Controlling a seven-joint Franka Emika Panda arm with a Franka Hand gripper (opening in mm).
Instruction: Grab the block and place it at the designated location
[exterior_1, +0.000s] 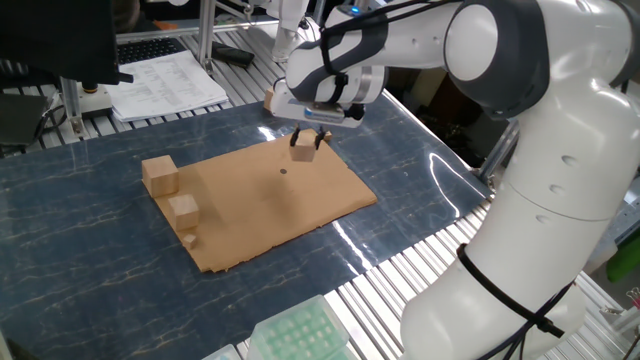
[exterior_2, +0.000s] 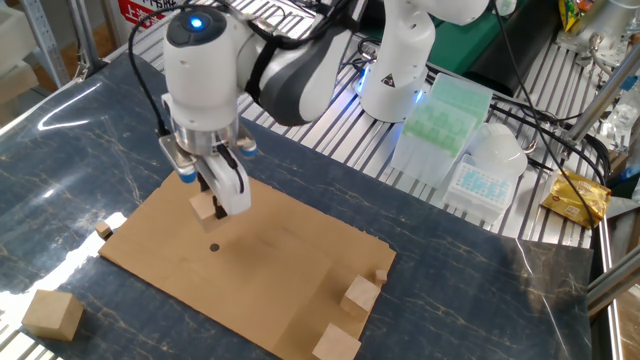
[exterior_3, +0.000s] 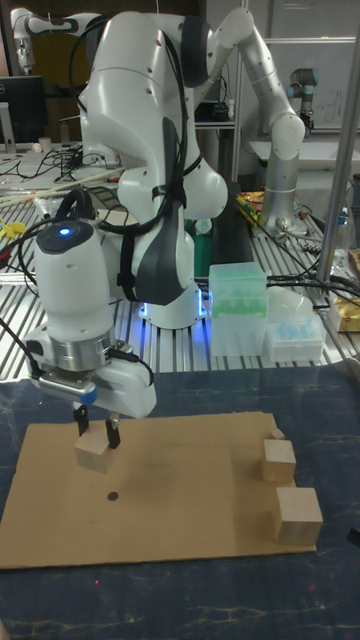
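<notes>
My gripper is shut on the block, a small light-brown wooden cube held between the fingertips. It hangs over the far part of the brown cardboard sheet. The designated location, a black dot, lies a short way from the block toward the sheet's middle. In the other fixed view the gripper holds the block just behind the dot. The tall fixed view shows the block in the gripper, up and left of the dot.
On one end of the sheet sit a larger wooden cube, a medium cube and a tiny cube. Another big cube and a chip lie off the sheet. Green tip boxes stand beside the robot base.
</notes>
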